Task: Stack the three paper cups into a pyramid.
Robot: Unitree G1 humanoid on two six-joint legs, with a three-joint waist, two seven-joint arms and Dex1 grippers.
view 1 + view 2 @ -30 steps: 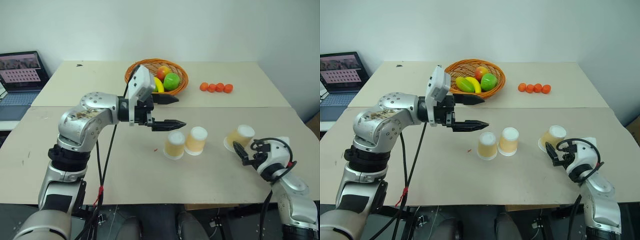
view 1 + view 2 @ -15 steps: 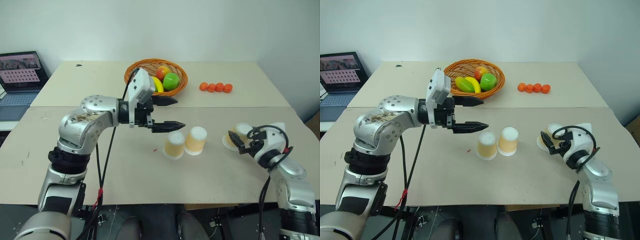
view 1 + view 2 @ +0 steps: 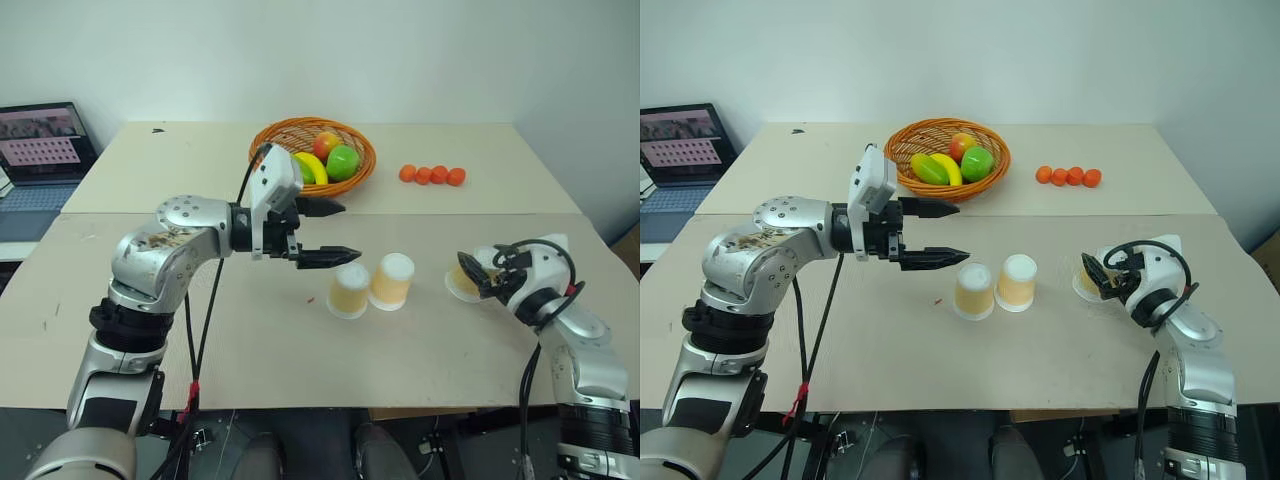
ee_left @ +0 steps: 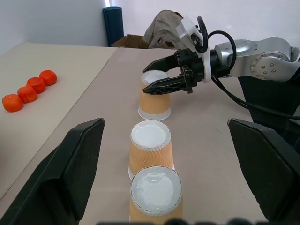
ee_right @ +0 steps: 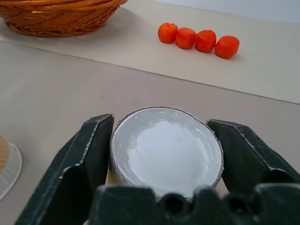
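Observation:
Two paper cups (image 3: 349,290) (image 3: 393,280) stand upside down side by side in the middle of the table, white bases up. To their right is the third paper cup (image 5: 166,150), with my right gripper (image 3: 470,278) closing on it, one finger (image 5: 89,154) on each side. My left gripper (image 3: 347,230) hovers above the table just left of the two middle cups, pointing toward them, open and empty. From the left wrist, all three cups line up, the right-hand cup (image 4: 154,98) farthest.
A wicker basket (image 3: 268,140) of fruit sits behind the left gripper. A row of small orange balls (image 3: 432,175) lies at the back right. A laptop (image 3: 40,140) stands at the far left. The table's right edge is close to my right arm.
My right gripper moved forward and up to the right-hand cup and is starting to close on it. The left gripper stayed where it was, open.

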